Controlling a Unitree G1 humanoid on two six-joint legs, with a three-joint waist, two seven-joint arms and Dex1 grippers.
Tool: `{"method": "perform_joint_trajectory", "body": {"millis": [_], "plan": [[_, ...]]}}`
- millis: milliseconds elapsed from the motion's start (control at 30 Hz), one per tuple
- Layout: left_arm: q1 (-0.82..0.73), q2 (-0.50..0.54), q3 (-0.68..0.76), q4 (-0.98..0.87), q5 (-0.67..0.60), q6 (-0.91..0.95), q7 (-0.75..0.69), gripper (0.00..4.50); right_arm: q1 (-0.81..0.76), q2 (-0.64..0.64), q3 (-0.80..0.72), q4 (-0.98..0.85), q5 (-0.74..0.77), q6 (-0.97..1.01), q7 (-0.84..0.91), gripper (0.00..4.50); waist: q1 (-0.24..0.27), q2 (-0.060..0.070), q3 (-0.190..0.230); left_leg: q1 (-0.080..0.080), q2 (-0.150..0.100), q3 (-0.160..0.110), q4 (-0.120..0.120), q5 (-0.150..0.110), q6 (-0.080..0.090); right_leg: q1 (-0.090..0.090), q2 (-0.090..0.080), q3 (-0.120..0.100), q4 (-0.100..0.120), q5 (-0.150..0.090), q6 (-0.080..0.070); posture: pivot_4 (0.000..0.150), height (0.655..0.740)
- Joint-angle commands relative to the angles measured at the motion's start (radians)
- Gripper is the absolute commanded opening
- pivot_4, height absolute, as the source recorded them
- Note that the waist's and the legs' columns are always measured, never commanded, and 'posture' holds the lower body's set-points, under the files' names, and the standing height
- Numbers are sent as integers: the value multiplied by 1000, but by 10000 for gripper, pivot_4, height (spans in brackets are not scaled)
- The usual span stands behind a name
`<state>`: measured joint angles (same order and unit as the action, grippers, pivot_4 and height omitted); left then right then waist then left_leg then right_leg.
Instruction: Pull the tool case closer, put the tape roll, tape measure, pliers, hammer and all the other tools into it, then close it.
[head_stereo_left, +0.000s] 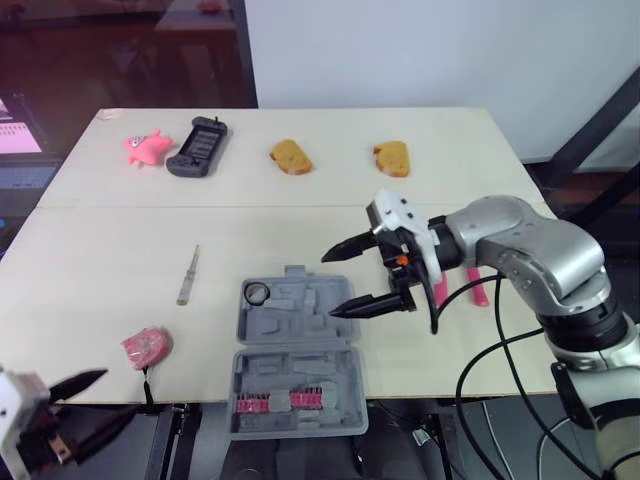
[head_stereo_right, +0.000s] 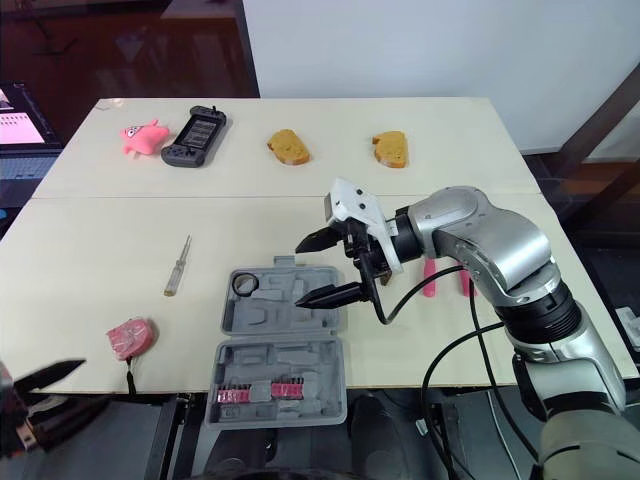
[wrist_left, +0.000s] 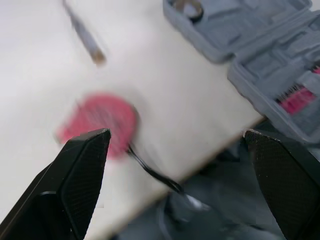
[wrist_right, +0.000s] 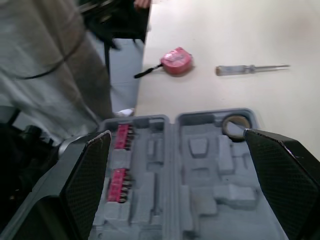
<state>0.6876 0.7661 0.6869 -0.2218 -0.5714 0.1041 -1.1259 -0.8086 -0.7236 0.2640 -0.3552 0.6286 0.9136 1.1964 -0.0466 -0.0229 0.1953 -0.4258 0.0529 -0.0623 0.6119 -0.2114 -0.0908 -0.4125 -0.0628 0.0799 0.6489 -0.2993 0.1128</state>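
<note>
Open tool case (head_stereo_left: 290, 372) runs lengthwise toward robot; right pincer (head_stereo_left: 330, 286) released above it

The open case (head_stereo_right: 280, 345) lies at the table's (head_stereo_right: 90, 230) six-o'clock edge with a tape roll (head_stereo_right: 245, 284) in its eleven-o'clock corner. The right gripper (head_stereo_right: 303, 273) hangs over its twelve-o'clock half, fingers spread. From the case, a screwdriver (head_stereo_right: 177, 265) lies at ten o'clock, a tape measure (head_stereo_right: 130, 338) at nine, pliers (head_stereo_right: 445, 277) at two, and the left gripper (head_stereo_right: 80, 385), also spread, at eight.
</note>
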Motion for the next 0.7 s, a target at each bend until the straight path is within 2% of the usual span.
{"method": "perform_joint_trajectory", "body": {"millis": [33, 133, 233, 467, 700], "plan": [[-76, 73, -1, 98, 43, -37, -57, 44796, -27, 5, -21, -28, 20, 1, 4, 45000, -1, 0, 0, 0, 0, 0, -1, 0, 0, 1, 0, 0, 0, 0, 0, 1500, 7400], [-173, 138, -48, 212, 103, -52, -74, 44796, -22, 4, -25, -37, 20, 4, -11, 45000, 0, 0, 0, 0, 1, 0, -2, 0, 0, 0, 1, 0, 1, 0, 2, 1500, 7400], [-267, 163, -110, 331, 161, -79, -71, 44796, -13, 5, -32, -47, 21, 8, -29, 45000, 0, 1, 0, 0, 1, 0, -2, 0, 0, -1, 2, -1, 3, 0, 3, 1500, 7400], [-426, 155, -281, 565, 290, -214, -85, 44796, 5, 1, -53, -81, 33, 27, -83, 45000, 1, 0, 0, 0, 1, 0, -1, 0, 0, 0, 2, -1, 3, 2, 7, 1500, 7400], [-550, 138, -379, 745, 362, -328, -65, 44796, 24, -19, -61, -101, 26, 21, -112, 45000, 3, 0, 0, 0, 2, -1, 0, 0, 0, 1, 3, -1, 5, 2, 7, 1500, 7400]]}}
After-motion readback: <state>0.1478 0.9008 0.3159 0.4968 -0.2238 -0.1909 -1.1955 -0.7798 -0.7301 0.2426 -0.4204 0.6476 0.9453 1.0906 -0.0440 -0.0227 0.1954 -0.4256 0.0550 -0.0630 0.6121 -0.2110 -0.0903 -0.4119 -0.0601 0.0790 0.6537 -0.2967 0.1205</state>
